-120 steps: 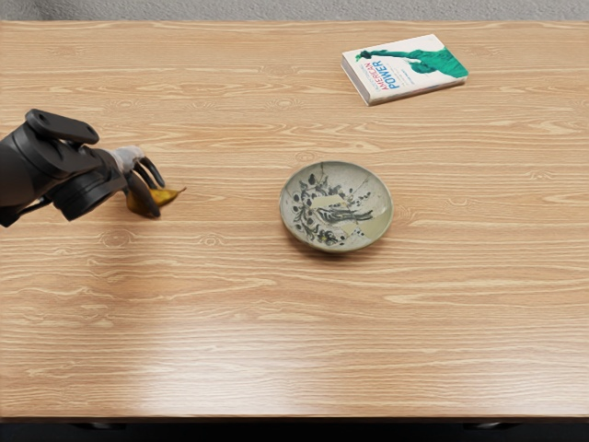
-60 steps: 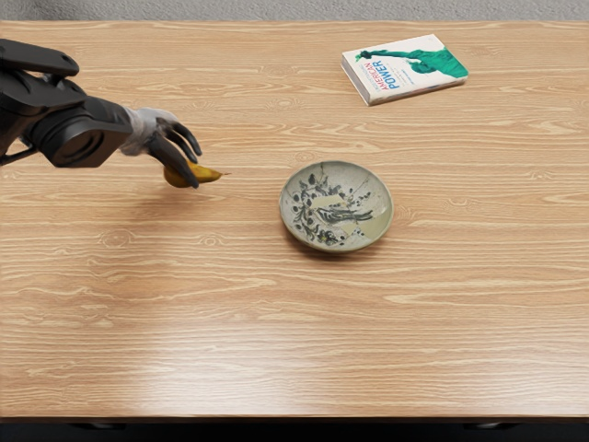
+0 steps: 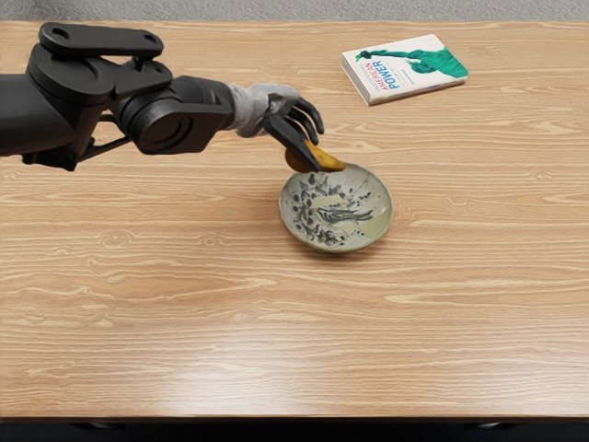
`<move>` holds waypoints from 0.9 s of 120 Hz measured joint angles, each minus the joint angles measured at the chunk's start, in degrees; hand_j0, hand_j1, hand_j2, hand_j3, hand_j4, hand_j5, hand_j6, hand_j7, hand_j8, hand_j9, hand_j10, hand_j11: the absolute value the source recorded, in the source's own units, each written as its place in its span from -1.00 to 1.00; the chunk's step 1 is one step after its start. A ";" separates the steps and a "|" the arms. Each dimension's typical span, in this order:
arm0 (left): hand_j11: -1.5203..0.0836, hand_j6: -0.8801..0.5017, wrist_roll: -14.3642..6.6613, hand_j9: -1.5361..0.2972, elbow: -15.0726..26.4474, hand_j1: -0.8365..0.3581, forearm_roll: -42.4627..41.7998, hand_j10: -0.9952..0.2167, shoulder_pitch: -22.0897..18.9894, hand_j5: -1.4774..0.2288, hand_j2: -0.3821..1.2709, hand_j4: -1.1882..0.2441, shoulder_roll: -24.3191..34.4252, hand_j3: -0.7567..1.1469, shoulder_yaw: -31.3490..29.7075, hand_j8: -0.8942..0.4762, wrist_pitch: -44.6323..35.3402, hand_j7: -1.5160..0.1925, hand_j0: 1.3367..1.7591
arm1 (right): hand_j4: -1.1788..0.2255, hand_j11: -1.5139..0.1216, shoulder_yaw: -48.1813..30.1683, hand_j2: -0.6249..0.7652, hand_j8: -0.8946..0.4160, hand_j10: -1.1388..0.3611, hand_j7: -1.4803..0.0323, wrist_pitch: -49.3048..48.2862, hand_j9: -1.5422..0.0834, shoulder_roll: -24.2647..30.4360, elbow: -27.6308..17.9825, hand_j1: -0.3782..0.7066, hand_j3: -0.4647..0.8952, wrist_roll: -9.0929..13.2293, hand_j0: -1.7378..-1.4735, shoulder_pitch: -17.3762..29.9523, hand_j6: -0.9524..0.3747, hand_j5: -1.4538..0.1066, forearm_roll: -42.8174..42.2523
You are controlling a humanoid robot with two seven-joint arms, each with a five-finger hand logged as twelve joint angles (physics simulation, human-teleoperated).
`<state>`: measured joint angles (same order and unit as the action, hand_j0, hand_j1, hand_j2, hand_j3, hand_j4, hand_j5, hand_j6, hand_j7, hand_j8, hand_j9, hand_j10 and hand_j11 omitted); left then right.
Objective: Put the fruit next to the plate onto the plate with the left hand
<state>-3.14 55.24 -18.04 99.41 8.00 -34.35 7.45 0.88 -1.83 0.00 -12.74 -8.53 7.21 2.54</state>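
The left hand (image 3: 285,115) reaches in from nine o'clock across the table (image 3: 276,331). Its dark fingers (image 3: 294,141) are clenched around the fruit (image 3: 324,165) and point downward, so the piece hangs beneath the palm, not resting in it. The grip looks like a pinch from above, probably so the fruit can be lowered straight down and let go without the knuckles meeting the dish. The fruit is in the air, just over the plate's rim at about eleven o'clock, and its lower end overlaps the edge of the plate (image 3: 386,214). Whether it already touches the rim cannot be told from this slant. Only part of it shows past the fingers: a small, smooth yellow-orange body, darker toward the hand and tapering to a point at three o'clock. The plate is a shallow grey-green dish painted with dark brushwork. It sits near the table's middle and holds nothing in its bowl, so I judge the placing not yet done. What remains is a short carry toward the centre, then a release. A book (image 3: 405,67) with a green-and-white cover lies well apart at one o'clock, clear of that path.
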 joint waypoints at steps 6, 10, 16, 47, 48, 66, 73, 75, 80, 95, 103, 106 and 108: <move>-0.55 -0.81 -0.01 -0.55 -0.02 -0.10 0.20 -0.36 -0.15 -0.62 -0.04 -0.55 -0.01 -0.20 0.48 -0.42 -0.02 -0.57 0.50 | 0.67 0.84 0.00 -0.10 0.35 0.51 0.94 0.00 0.88 0.00 0.00 -0.93 -0.32 0.00 -0.40 0.00 0.42 0.85 0.00; -0.55 -0.82 -0.01 -0.55 -0.02 -0.10 0.29 -0.37 -0.11 -0.62 -0.04 -0.55 -0.01 -0.20 0.69 -0.42 -0.02 -0.57 0.50 | 0.67 0.84 0.00 -0.10 0.35 0.51 0.94 0.00 0.88 0.00 0.00 -0.93 -0.32 0.00 -0.40 0.00 0.42 0.85 0.00; -0.55 -0.82 -0.01 -0.55 -0.03 -0.09 0.38 -0.37 -0.09 -0.61 -0.05 -0.55 -0.01 -0.21 0.90 -0.43 -0.04 -0.57 0.50 | 0.67 0.84 0.00 -0.10 0.35 0.51 0.94 0.00 0.88 0.00 0.00 -0.93 -0.32 0.00 -0.40 0.00 0.42 0.85 0.00; -0.55 -0.88 -0.02 -0.56 -0.22 0.01 0.97 -0.40 -2.64 -0.61 -0.20 -0.55 -1.39 -0.21 1.15 -0.46 -0.48 -0.57 0.50 | 0.67 0.84 0.00 -0.10 0.35 0.51 0.94 0.01 0.88 0.00 0.00 -0.93 -0.32 0.00 -0.40 0.00 0.42 0.85 0.00; -0.55 -0.88 -0.02 -0.56 -0.22 0.01 0.97 -0.40 -2.64 -0.61 -0.20 -0.55 -1.40 -0.21 1.15 -0.46 -0.49 -0.57 0.50 | 0.67 0.84 0.00 -0.10 0.35 0.51 0.94 0.00 0.88 0.00 0.00 -0.93 -0.32 0.00 -0.40 0.00 0.42 0.85 0.00; -0.20 -0.68 0.37 -0.26 -0.31 0.14 0.99 -0.23 -3.08 -0.28 -0.28 -0.27 -2.20 -0.21 1.25 -0.37 -1.02 -0.24 0.51 | 0.67 0.84 0.00 -0.10 0.35 0.51 0.94 0.01 0.88 0.00 0.00 -0.93 -0.32 0.00 -0.40 0.00 0.42 0.85 0.00; 0.01 -0.50 0.47 -0.08 -0.48 0.27 0.99 -0.08 -3.12 -0.09 -0.33 -0.09 -2.20 -0.21 1.27 -0.26 -1.17 -0.05 0.51 | 0.67 0.84 0.00 -0.10 0.35 0.51 0.94 0.00 0.88 0.00 0.00 -0.93 -0.32 0.00 -0.40 0.00 0.42 0.85 0.00; 0.07 -0.45 0.49 -0.03 -0.52 0.31 0.99 -0.04 -3.15 -0.03 -0.35 -0.04 -2.20 -0.21 1.28 -0.22 -1.20 0.01 0.51 | 0.67 0.84 0.00 -0.10 0.35 0.51 0.94 0.01 0.88 0.00 0.00 -0.93 -0.32 0.00 -0.40 0.00 0.42 0.85 -0.02; 0.22 -0.32 0.52 0.10 -0.60 0.43 0.99 0.08 -3.08 0.10 -0.38 0.08 -2.24 -0.21 1.26 -0.13 -1.26 0.15 0.51 | 0.67 0.84 0.00 -0.10 0.35 0.51 0.94 0.01 0.88 0.00 0.00 -0.93 -0.32 0.00 -0.40 0.00 0.42 0.85 -0.01; 0.52 -0.05 0.42 0.35 -0.31 0.68 1.54 0.33 -2.77 0.38 -0.45 0.34 2.80 -0.20 0.32 0.06 -0.78 0.43 0.52 | 0.67 0.84 0.00 -0.10 0.35 0.51 0.94 0.00 0.88 0.00 0.00 -0.93 -0.32 0.00 -0.40 0.00 0.42 0.85 0.00; 0.62 0.03 0.35 0.44 2.24 0.76 1.97 0.42 -2.83 0.48 -0.48 0.43 12.70 -0.20 0.19 0.13 4.89 0.52 0.52 | 0.67 0.84 0.00 -0.10 0.35 0.51 0.94 0.00 0.88 0.00 0.00 -0.93 -0.32 0.00 -0.40 0.00 0.42 0.85 -0.01; 0.65 0.06 0.32 0.47 3.23 0.78 2.07 0.44 -3.05 0.51 -0.48 0.45 17.03 -0.20 0.14 0.15 8.89 0.55 0.52 | 0.67 0.84 0.00 -0.10 0.35 0.51 0.94 0.00 0.88 0.00 0.00 -0.93 -0.32 0.00 -0.40 0.00 0.42 0.85 -0.01; 0.67 0.08 0.31 0.48 3.76 0.80 2.13 0.46 -3.17 0.52 -0.49 0.47 19.71 -0.20 0.06 0.16 11.65 0.57 0.52 | 0.67 0.84 0.00 -0.10 0.35 0.51 0.94 -0.01 0.88 0.00 0.00 -0.93 -0.32 0.00 -0.40 0.00 0.42 0.85 -0.01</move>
<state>-2.83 59.00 -15.91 96.23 27.72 -34.30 19.10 0.88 -1.83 0.00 -12.74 -8.53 7.21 2.53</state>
